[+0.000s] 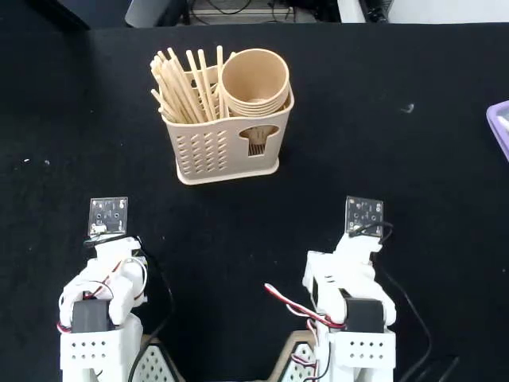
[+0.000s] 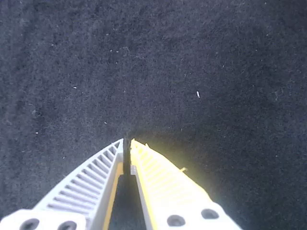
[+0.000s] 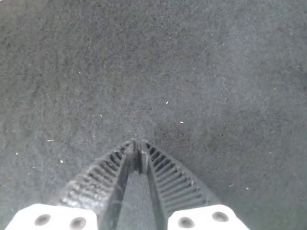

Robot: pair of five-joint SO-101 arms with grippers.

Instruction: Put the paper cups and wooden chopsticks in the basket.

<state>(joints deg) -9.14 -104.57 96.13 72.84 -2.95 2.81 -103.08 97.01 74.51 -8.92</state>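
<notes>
A beige perforated basket [image 1: 215,151] stands at the far middle of the black table. Its left compartment holds several wooden chopsticks [image 1: 184,86] standing on end. Its right compartment holds a stack of tan paper cups [image 1: 254,79]. Both arms are folded back at the near edge, well short of the basket. My left gripper [image 2: 127,143] is shut, its tips together over bare cloth. My right gripper [image 3: 138,143] is shut too, with nothing between its fingers.
A lilac tray corner [image 1: 500,127] pokes in at the right edge. Black cloth [image 1: 382,143] covers the whole table. The arm bases [image 1: 95,334] sit at the near edge, left and right.
</notes>
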